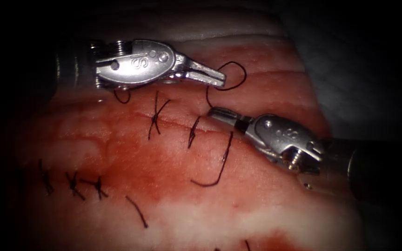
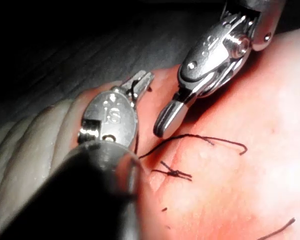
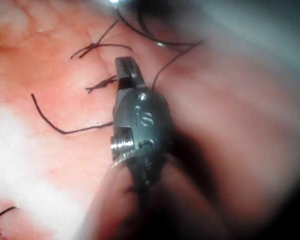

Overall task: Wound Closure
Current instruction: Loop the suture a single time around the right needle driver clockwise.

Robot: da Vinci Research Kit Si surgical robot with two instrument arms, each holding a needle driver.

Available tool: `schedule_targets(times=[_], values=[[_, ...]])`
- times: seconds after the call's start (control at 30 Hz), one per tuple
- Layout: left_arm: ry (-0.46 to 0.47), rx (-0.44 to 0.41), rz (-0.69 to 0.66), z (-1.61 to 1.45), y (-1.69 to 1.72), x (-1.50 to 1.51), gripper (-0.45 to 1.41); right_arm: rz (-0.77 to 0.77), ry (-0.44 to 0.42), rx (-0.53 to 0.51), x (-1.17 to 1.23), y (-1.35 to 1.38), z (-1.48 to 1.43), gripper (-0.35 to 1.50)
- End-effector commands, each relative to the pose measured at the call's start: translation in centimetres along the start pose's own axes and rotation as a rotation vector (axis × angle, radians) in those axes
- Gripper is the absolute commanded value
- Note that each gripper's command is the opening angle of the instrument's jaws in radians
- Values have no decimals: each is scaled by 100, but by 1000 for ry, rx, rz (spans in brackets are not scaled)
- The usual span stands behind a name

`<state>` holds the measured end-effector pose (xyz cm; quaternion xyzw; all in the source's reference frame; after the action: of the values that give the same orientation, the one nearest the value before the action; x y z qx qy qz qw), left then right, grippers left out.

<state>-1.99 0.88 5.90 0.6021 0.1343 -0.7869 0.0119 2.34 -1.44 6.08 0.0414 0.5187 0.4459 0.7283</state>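
The left silver needle driver [image 1: 220, 76] pinches the thin black thread [image 1: 238, 69], which loops beside its tips. The right silver needle driver [image 1: 214, 113], jaws pressed together, hovers over the reddish pork tissue [image 1: 117, 153] near the stitched cut [image 1: 173, 122]; what it holds cannot be told.

right tool's shaft [image 3: 140, 210] blurred, thread [image 1: 231, 76] end hidden behind left hand [image 1: 220, 75]

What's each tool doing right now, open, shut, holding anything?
Left tool: shut on the thread, which loops off its tip.
Right tool: shut; a grip on the thread cannot be told.
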Motion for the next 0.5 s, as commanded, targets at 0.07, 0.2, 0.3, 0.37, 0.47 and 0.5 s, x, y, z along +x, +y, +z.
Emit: schedule_targets(times=[0.07, 0.2, 0.3, 0.37, 0.47, 0.5], values=[[5, 9, 7, 4, 5, 0, -45, 70, 35, 14, 1, 7, 23, -35], [-1, 9, 23, 4, 26, -4, -45, 146, 92, 57, 4, 16, 33, -35], [-7, 6, 34, 4, 38, -10, -45, 223, 139, 136, 8, 24, 35, -35], [-11, 4, 48, 4, 46, -16, -45, 263, 176, 189, 12, 30, 34, -35], [-14, 1, 41, 3, 54, -25, -45, 313, 208, 268, 19, 36, 31, -35], [-14, 0, 37, 3, 54, -27, -45, 334, 220, 307, 21, 37, 29, -35]])
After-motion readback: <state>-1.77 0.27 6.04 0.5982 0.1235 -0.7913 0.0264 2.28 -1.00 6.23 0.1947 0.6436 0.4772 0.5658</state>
